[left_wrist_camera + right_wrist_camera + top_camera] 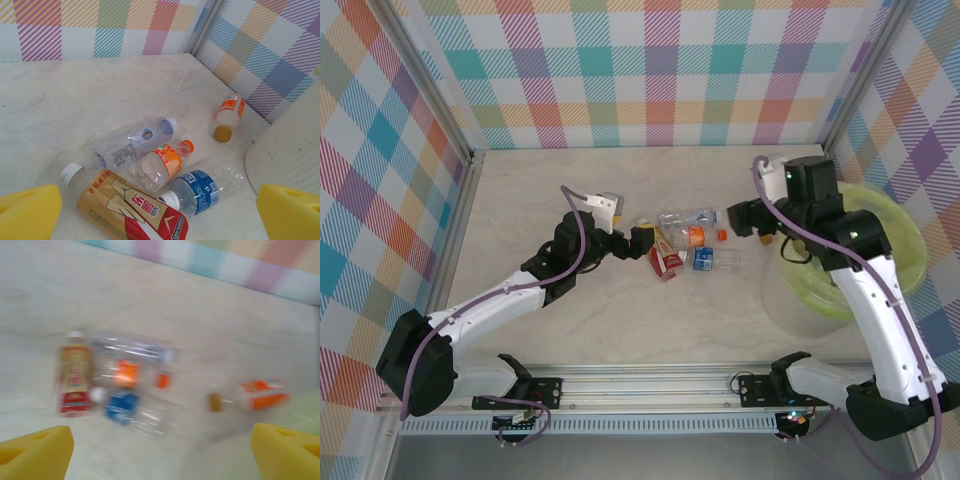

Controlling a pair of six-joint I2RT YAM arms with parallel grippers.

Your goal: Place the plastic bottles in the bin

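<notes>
My left gripper [160,215] hangs released, its yellow foam fingertips [30,210] spread wide either side of the red-and-gold labelled plastic bottle [131,207]. That bottle lies on its side on the pale marbled table [60,100], and my left gripper stays still while the right arm moves. To pick that bottle well, I would lower squarely across the middle of the label. I would also keep the fingers off the blue-labelled clear bottle [202,187], whose white cap seems to touch it, and off the orange-labelled bottle with the orange cap [162,162] just behind. My right gripper [160,450] is also released, with nothing between its fingers, above the same cluster.

The left wrist camera gives me these contacts, plus a small amber-capped bottle [227,117] lying apart. Overhead, they shrink into one heap. The overhead camera does show the large round translucent yellow-green bin [905,235] under the right arm, well apart from the left gripper, so a carry from there would be long. The right wrist picture is smeared, and I would not align by it.
</notes>
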